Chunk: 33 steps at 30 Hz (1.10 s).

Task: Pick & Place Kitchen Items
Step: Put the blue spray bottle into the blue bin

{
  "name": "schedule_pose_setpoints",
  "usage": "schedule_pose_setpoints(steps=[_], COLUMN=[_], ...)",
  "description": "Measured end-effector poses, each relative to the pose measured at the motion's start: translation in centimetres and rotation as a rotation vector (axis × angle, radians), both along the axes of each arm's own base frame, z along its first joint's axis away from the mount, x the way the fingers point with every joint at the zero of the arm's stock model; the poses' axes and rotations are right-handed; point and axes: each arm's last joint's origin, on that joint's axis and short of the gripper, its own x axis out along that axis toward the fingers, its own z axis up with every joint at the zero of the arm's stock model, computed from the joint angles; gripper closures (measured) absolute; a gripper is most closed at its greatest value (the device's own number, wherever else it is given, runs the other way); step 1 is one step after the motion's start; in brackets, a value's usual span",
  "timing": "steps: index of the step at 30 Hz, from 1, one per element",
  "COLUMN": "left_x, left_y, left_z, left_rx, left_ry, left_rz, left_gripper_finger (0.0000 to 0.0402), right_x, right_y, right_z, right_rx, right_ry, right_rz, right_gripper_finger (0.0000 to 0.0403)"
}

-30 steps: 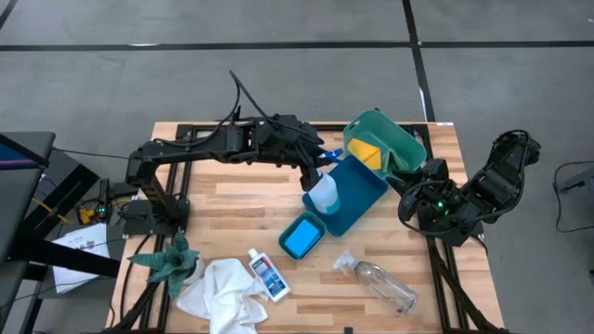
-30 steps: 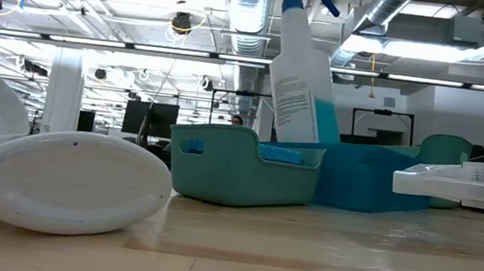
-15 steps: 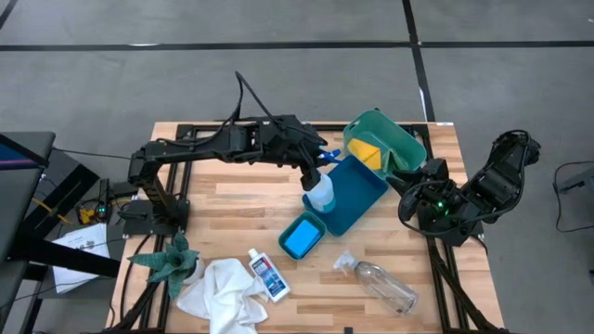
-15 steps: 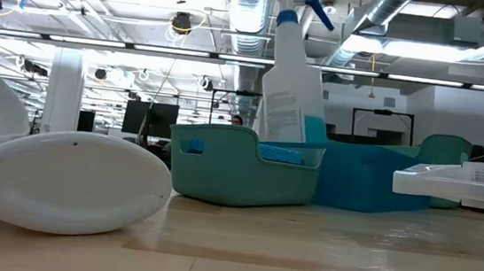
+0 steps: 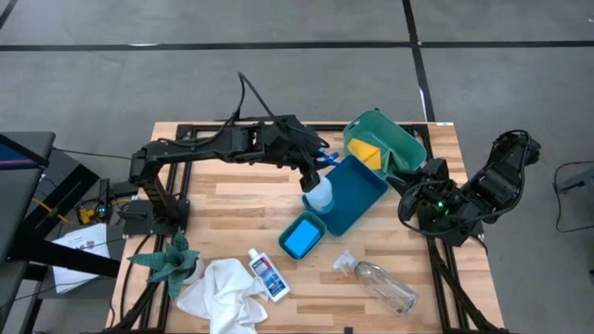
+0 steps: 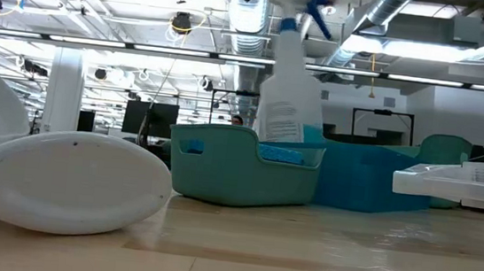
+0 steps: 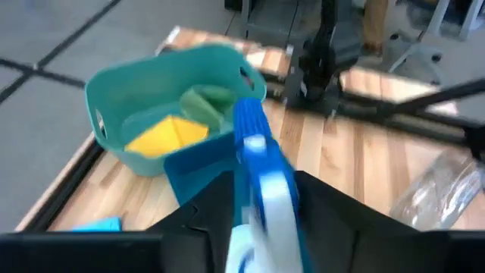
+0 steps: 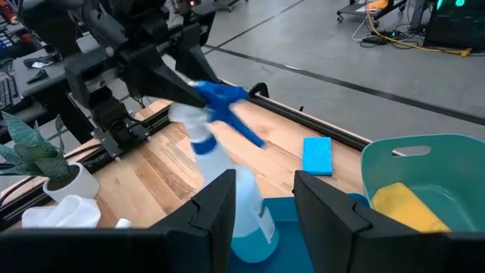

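The white spray bottle (image 5: 318, 192) with a blue trigger stands at the left end of the blue tray (image 5: 367, 181). My left gripper (image 5: 316, 167) reaches in from the table's left and is opening around the bottle's top; the top is blurred. A teal basket (image 5: 408, 139) at the far right holds the yellow pad (image 5: 365, 151). A small teal bin (image 5: 320, 225) holds a blue sponge (image 5: 299, 239). My right gripper (image 8: 261, 201) waits open at the table's right side, touching nothing. My left gripper has the spray bottle's blue head and neck (image 7: 254, 144) between its two fingers. The fingers (image 8: 178, 89) come from the table's left, slanting a little downward. The bottle stands nearly upright below them, its lower part in the blue tray; its base is hidden behind the teal bin.
Along the near edge lie a green plant (image 5: 172, 264), a white cloth (image 5: 223, 292), a small blue-labelled bottle (image 5: 269, 276) and a clear plastic bottle (image 5: 385, 286). A loose blue sponge (image 8: 317, 155) lies on the wood by the far edge.
My left gripper has come down with the spray bottle. The bottle hung tilted above the tray; now it sits lower and more upright, its lower part inside the blue tray.
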Motion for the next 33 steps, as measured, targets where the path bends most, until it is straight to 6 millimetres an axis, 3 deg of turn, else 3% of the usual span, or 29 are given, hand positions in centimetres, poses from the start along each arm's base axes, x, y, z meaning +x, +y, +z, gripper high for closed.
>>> schedule_pose_setpoints(steps=[10,25,33], left_x=[0.1,0.11,0.17], left_y=[0.25,0.56,-0.04], left_z=[0.49,0.42,0.27], left_rx=[0.006,0.005,-0.06], left_ry=[-0.045,-0.046,-0.04], left_rz=[0.008,0.013,-0.107], left_gripper_finger=[0.0218,0.0221,0.0221], right_x=[0.0,-0.01,-0.02], right_y=[0.0,-0.01,-0.02], right_z=[0.0,-0.01,-0.01], right_rx=[0.0,-0.002,-0.003], right_ry=[0.0,0.002,0.003], right_rz=[0.0,0.0,0.0], right_gripper_finger=[0.0276,0.0276,0.0276])
